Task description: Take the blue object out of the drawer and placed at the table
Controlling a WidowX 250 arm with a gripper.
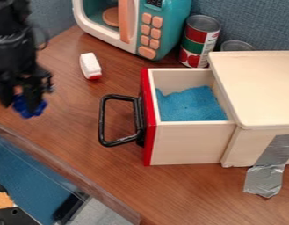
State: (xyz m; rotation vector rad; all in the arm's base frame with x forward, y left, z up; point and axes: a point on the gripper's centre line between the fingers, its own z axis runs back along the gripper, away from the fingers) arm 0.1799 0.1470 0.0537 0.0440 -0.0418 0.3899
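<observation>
At the left of the camera view, the black gripper hangs over the table, to the left of the drawer's handle. It is shut on a small dark blue object, whose lower part sticks out below the fingers; the rest is hidden between them. The wooden drawer, with a red front and a black handle, stands pulled out of its cabinet. A lighter blue, soft-looking piece lies inside it.
A teal toy microwave stands at the back, with a can at its right. A small white and red item lies near the microwave. Grey tape runs down the cabinet. The table's edge crosses the lower left.
</observation>
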